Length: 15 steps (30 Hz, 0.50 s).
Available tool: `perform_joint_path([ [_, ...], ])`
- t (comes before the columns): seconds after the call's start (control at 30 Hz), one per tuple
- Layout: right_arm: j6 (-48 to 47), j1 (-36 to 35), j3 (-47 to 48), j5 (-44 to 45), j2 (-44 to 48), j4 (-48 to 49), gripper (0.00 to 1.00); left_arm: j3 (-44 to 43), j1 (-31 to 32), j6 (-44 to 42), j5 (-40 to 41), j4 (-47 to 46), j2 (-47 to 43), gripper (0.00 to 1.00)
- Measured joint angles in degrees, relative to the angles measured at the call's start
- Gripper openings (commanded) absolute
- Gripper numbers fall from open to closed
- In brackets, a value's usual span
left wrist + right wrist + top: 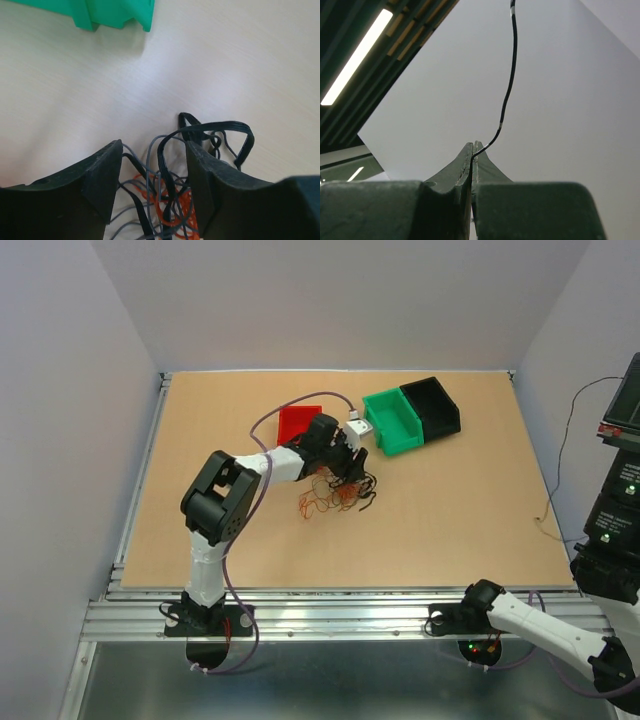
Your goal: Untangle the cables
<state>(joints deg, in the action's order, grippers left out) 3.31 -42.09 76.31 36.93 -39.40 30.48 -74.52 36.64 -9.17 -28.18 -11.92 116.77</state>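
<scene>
The cables (pixel 338 492) are a small tangle of thin black, grey and orange-red wires lying on the wooden table near its middle. My left gripper (pixel 350 466) hangs over the tangle's far edge. In the left wrist view this gripper (pixel 152 146) is open, and black and grey loops (pixel 165 165) rise between its fingers without being pinched. Orange strands (pixel 175 210) lie underneath, and a black loop (pixel 220 127) arches past the right finger (pixel 215 185). My right gripper (pixel 474 146) is shut and points up at a wall, off the table.
A green bin (pixel 392 420) and a black bin (pixel 435 405) stand side by side behind the tangle, with a red bin (pixel 295 422) to their left. The green bin's corner (pixel 115 12) shows in the left wrist view. A thin black wire (pixel 507 90) runs up the wall from the right fingertips.
</scene>
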Motion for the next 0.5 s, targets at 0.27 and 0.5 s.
perform_joint_path([
  [0.27,-2.95,0.0,-4.33,2.34,-2.08,1.9,0.01,3.04,0.0,-0.42,0.68,-1.9,-9.9,0.67],
  [0.5,-8.0,0.0,-4.52,3.58,-11.08,5.68,0.01,6.75,0.0,-0.68,2.84,-4.61,-15.56,0.7],
])
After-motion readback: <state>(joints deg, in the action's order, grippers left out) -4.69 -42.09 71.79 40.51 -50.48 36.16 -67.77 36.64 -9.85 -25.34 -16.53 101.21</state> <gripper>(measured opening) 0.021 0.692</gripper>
